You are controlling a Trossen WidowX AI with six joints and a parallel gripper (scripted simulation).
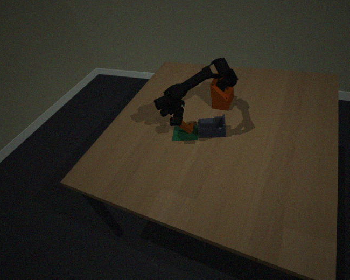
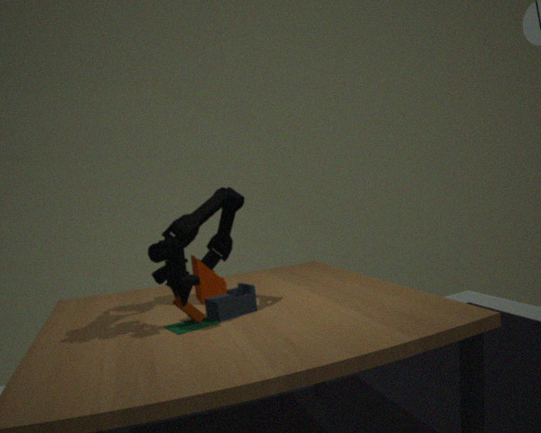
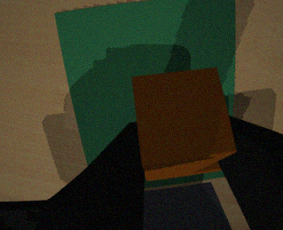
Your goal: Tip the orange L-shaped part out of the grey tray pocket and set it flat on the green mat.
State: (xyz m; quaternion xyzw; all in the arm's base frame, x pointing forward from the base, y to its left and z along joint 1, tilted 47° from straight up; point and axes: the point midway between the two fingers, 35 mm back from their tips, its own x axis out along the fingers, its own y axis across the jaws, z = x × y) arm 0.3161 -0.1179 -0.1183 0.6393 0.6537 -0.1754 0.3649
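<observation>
Orange L-shaped part hangs tilted in the gripper, whose jaws are clenched on its upper end; its lower end dips toward the green mat just beside the grey tray. The wrist view shows the part over the mat, with the tray close behind. Released at this slant, it would likely drop on an edge, roll over or lean against the tray wall. Levelling first looks necessary.
</observation>
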